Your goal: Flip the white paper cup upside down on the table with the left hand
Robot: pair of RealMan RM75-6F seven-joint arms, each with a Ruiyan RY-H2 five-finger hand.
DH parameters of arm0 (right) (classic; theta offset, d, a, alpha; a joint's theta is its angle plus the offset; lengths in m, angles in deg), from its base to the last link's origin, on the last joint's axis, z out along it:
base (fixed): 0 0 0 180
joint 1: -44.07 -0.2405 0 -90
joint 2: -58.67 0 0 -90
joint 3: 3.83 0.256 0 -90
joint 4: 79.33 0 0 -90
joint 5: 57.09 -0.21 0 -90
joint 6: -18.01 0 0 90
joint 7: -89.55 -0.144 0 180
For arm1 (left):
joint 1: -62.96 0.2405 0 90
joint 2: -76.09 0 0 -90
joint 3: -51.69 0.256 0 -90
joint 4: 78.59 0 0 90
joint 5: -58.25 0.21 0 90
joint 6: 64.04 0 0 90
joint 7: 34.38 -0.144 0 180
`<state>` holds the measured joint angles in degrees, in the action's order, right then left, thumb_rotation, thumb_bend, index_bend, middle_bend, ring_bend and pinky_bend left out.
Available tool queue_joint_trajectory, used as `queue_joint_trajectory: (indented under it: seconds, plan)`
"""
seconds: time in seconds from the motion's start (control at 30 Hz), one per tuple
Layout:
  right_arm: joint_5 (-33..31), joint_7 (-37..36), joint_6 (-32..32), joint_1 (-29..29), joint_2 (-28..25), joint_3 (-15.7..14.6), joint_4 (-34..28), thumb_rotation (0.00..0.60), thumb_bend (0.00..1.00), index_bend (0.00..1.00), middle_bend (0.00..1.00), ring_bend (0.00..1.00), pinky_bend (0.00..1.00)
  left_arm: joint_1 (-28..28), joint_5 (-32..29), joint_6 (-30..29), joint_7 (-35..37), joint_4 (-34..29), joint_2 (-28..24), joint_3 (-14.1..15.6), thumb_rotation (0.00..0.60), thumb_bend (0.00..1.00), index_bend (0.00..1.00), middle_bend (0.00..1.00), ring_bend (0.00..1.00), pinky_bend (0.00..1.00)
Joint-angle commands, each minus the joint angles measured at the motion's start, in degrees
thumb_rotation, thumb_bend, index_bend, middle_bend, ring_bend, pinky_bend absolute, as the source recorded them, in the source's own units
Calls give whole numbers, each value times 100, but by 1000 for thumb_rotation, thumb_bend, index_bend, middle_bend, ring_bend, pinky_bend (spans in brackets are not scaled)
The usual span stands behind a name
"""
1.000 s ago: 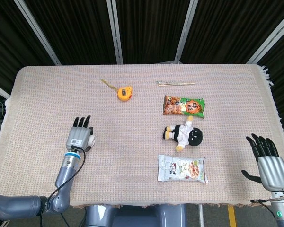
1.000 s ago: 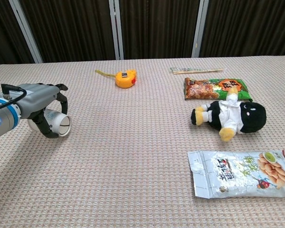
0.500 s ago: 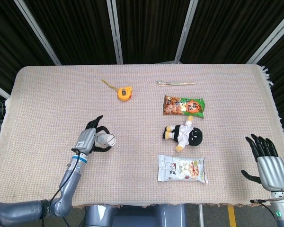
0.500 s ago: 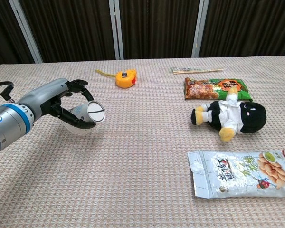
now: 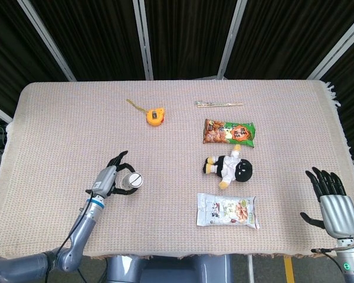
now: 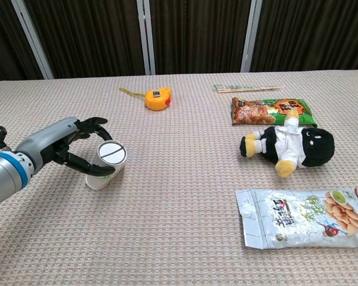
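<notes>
Now, white paper cup (image 6: 106, 164) tilted, base up, in left hand (image 6: 65, 145).

Left hand (image 6: 71, 143), lower left of the chest view: black fingers on a silver-grey back shell, joined to a grey cylindrical forearm by a white wrist section ringed with a blue band; a thin black cable loops at the far left edge. Right hand (image 5: 333, 203), lower right of the head view: black fingers, ribbed silver-grey back plate, grey wrist below with a black cable alongside.
</notes>
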<state>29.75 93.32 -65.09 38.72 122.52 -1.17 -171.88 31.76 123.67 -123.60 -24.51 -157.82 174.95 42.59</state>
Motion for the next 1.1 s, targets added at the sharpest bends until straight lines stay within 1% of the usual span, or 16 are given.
queue_joint_trajectory:
  seconds: [0.03, 0.07, 0.1, 0.13, 0.2, 0.23, 0.47, 0.57, 0.7, 0.73, 0.87, 1.0, 1.1]
  plan:
    - [1, 17, 2, -1, 9, -3, 1, 600, 53, 50, 0, 0, 0, 106, 127, -17, 150, 37, -132, 58, 600, 133, 392, 0, 0, 0]
    - [4, 26, 0, 0, 16, -5, 2, 600, 53, 49, 0, 0, 0, 127, 157, -12, 162, 43, -172, 79, 600, 134, 357, 0, 0, 0]
    - [5, 32, 0, 0, 19, -7, 3, 600, 52, 49, 0, 0, 0, 140, 177, -7, 162, 47, -201, 97, 600, 134, 287, 0, 0, 0]
    - [6, 39, 0, 0, 21, -8, 3, 600, 52, 50, 0, 0, 0, 151, 201, -2, 163, 49, -229, 115, 600, 134, 191, 0, 0, 0]
    - [4, 55, 4, 0, 27, -10, 2, 600, 52, 49, 0, 0, 0, 186, 275, -3, 149, 67, -307, 169, 600, 132, 48, 0, 0, 0]
    - [3, 65, 6, -1, 27, -10, -1, 600, 52, 49, 0, 0, 0, 201, 310, -7, 129, 81, -339, 196, 600, 133, 8, 0, 0, 0]
    - [-7, 109, 22, -4, 38, -16, -7, 600, 53, 49, 0, 0, 0, 309, 432, -25, 200, 27, -533, 256, 600, 130, 0, 0, 0, 0]
    - [-9, 108, 17, -5, 43, -10, 2, 600, 53, 49, 0, 0, 0, 396, 614, -224, 193, -31, -659, 294, 600, 132, 0, 0, 0, 0]
    - [-22, 100, 4, -11, 67, 11, 41, 600, 52, 47, 0, 0, 0, 664, 1038, -957, -135, -30, -839, 421, 600, 129, 0, 0, 0, 0]
    - [-21, 97, -9, -13, 85, 22, 59, 600, 51, 43, 0, 0, 0, 786, 1207, -1303, -415, 18, -914, 484, 600, 130, 0, 0, 0, 0]
    - [22, 114, -82, -16, 171, 46, 138, 600, 51, 11, 0, 0, 0, 1264, 1562, -2370, -1394, 61, -1155, 665, 600, 126, 0, 0, 0, 0]
    - [61, 184, -155, -14, 265, 64, 199, 600, 52, 0, 0, 0, 0, 1720, 1528, -2954, -2173, -109, -1448, 794, 600, 122, 0, 0, 0, 0]
    - [109, 246, -229, -1, 329, 65, 234, 600, 51, 0, 0, 0, 0, 1981, 1469, -3145, -2397, -332, -1688, 887, 600, 123, 0, 0, 0, 0]
